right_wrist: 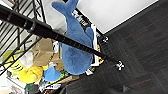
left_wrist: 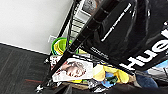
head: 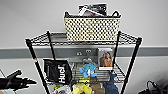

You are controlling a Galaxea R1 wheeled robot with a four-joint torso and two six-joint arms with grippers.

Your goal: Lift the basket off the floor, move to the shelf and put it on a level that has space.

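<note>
Evidently the basket (head: 92, 28) is already set on the shelf's (head: 132, 58) top level (head: 53, 38); the left gripper (head: 23, 81) is seen empty, its jaws fully open.

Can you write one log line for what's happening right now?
basket: on top level of shelf | left pincer: low, apart from shelf
</note>
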